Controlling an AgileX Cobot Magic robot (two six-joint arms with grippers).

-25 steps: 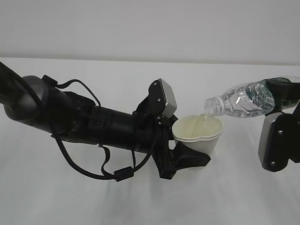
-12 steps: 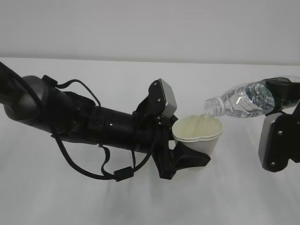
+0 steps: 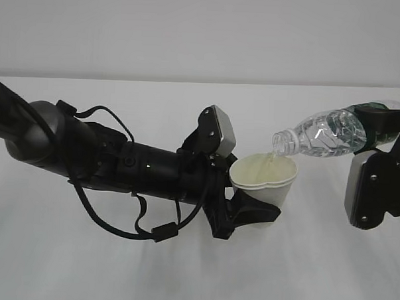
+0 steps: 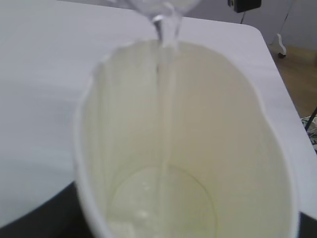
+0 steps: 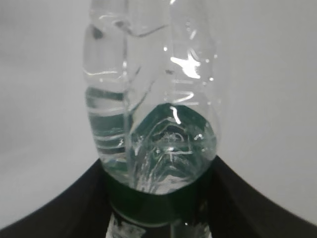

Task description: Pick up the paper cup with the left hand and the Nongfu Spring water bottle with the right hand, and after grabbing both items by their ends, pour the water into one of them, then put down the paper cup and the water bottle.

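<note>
Your left pincer [image 3: 254,212] is clamped round the paper cup [image 3: 263,183] near its base, squashing the rim oval (thin paper, so go easy). Right of the cup, your right pincer [image 3: 380,128] grips the Nongfu Spring water bottle [image 3: 327,135] at its bottom end, neck tipped over the rim, water [image 4: 166,99] trickling in. The bottle's probably crushable too. Plenty of bare counter [image 3: 181,282] below the cup.

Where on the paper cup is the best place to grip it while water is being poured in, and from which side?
Grip the paper cup low on its wall, near the base, coming in from the side away from the water bottle, as the left gripper does now. That probably leaves the rim clear for the water streaming in. The rim already looks squeezed out of round, so a gentle hold seems wise.
</note>
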